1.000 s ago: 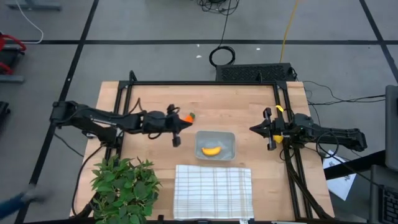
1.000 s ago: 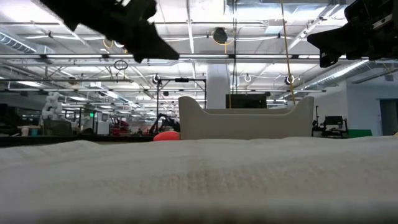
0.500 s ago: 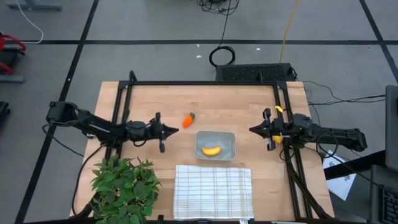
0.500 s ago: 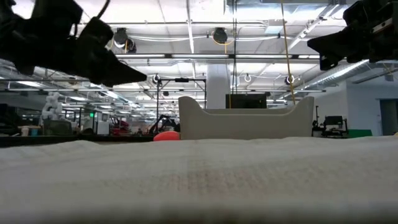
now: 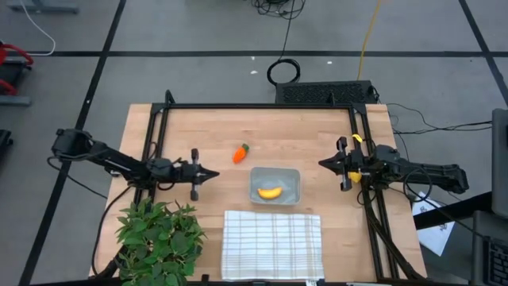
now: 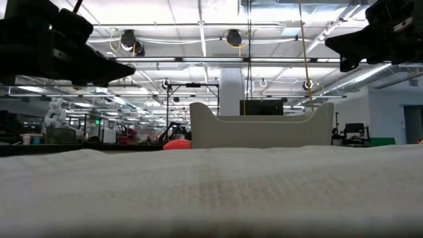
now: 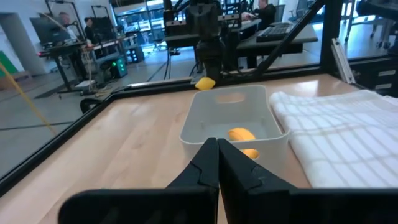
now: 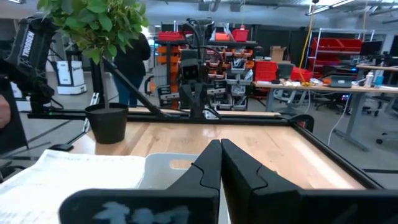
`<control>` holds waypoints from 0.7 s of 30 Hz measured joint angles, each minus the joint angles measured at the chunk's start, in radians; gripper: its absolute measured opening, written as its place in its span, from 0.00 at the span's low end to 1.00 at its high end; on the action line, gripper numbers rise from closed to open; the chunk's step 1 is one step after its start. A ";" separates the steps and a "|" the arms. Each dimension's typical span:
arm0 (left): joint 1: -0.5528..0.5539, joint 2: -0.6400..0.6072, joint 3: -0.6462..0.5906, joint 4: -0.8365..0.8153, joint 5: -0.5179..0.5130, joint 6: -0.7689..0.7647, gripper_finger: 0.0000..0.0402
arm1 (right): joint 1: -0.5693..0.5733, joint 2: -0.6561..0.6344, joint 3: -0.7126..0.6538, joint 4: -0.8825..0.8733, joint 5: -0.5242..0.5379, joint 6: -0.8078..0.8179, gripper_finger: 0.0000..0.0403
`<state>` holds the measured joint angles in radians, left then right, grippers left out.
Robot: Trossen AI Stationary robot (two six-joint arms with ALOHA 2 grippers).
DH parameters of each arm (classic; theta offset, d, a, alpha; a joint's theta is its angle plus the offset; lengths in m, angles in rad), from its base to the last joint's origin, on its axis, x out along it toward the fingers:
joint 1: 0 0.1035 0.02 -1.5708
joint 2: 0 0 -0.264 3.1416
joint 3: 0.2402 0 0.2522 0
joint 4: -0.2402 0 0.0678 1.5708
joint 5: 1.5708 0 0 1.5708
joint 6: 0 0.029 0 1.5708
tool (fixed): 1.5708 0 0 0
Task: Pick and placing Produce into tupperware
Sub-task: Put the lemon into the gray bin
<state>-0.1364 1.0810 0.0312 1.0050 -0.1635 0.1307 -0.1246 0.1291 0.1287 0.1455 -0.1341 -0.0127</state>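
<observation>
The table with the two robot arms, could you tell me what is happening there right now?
A curved yellow banana lies in the shallow grey plastic container. An orange carrot with a green top lies on the wood beside it. The left tool has pulled back from the carrot, shut and empty. The right tool waits shut.

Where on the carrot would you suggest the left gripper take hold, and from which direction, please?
Probably across the orange body at its middle, coming straight down. The carrot lies flat on the bare table, tilted, with its green top pointing up-right in the high view, so the fingers should close across its narrow width. The left gripper is shut and would need opening first.
</observation>
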 joint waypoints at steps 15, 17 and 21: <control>-0.003 -0.016 -0.002 -0.008 -0.001 -0.016 0.04 | 0.000 0.002 -0.106 0.213 0.051 -0.026 0.00; -0.003 -0.016 -0.002 -0.007 -0.002 -0.008 0.05 | 0.000 0.000 -0.107 0.218 0.054 -0.026 0.00; -0.003 -0.016 -0.002 -0.007 -0.002 -0.007 0.03 | 0.000 0.001 -0.108 0.206 0.055 -0.026 0.00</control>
<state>-0.1391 1.0649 0.0296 0.9977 -0.1650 0.1241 -0.1249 0.1299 0.0212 0.3518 -0.0795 -0.0387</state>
